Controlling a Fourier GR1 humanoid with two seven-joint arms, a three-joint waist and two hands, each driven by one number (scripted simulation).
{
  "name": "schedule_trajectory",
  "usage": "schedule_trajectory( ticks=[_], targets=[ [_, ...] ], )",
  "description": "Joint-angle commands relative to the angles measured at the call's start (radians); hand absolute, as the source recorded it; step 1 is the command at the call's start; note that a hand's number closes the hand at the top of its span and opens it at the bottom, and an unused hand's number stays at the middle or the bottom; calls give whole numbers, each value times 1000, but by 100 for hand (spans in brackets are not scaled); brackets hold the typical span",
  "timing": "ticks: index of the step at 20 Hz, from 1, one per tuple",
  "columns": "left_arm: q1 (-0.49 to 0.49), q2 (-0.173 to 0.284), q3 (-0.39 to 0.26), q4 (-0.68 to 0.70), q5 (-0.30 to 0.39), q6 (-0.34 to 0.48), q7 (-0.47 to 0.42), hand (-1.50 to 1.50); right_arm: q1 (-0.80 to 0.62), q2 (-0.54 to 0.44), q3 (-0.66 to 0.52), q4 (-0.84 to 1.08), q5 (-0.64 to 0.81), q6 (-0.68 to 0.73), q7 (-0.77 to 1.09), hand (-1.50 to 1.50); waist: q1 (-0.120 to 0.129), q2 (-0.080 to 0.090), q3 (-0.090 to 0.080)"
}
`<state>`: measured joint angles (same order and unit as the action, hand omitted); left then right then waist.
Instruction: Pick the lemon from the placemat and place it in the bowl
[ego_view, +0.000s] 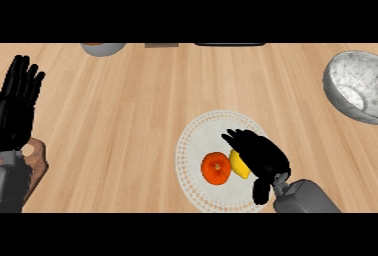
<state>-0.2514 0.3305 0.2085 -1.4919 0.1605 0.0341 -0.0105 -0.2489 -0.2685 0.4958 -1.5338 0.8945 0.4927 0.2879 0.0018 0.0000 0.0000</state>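
Lower centre of the frame: round white placemat with a dotted lace rim (199, 125) lies flat on the light wooden desk (133, 110). On it sit a round orange fruit (216, 168) and, just right of it and touching or nearly so, the yellow lemon (238, 165). Lemon is on the placemat, well apart from the bowl.

Right robot hand (260, 155), black, comes in from the lower right on a grey forearm and sits over the lemon's right side, hiding part of it. Fingers reach up and left over the top of the lemon, thumb hangs toward the lower edge. Cannot tell whether the fingers touch or clasp the lemon.

Speckled grey ceramic bowl (353, 85) sits at the right edge, upper part of the frame, cut off by the border.

Left robot hand (20, 95) rests at the left edge, released, fingers straight and pointing up. Below it, a brown wooden object (37, 160) shows partly behind the forearm.

Grey rounded vessel (102, 48) at the upper left edge, mostly cropped.
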Motion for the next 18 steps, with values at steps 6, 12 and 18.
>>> schedule_trajectory(
  ticks=[6, 12, 18],
  targets=[
    [-1, 3, 26, 27, 1, -41, -3, 0, -10, 38, -69, 158, 89, -42, -65, -150, 0, 0, 0],
    [36, -23, 18, -33, -20, -12, 13, 0, 29, 35, -59, 157, 137, -181, -196, 150, 0, 0, 0],
    [-3, -56, 8, 81, -50, -22, -93, 0, -42, 69, -92, 253, 197, -239, -254, 150, -1, 2, 0]
  ],
)
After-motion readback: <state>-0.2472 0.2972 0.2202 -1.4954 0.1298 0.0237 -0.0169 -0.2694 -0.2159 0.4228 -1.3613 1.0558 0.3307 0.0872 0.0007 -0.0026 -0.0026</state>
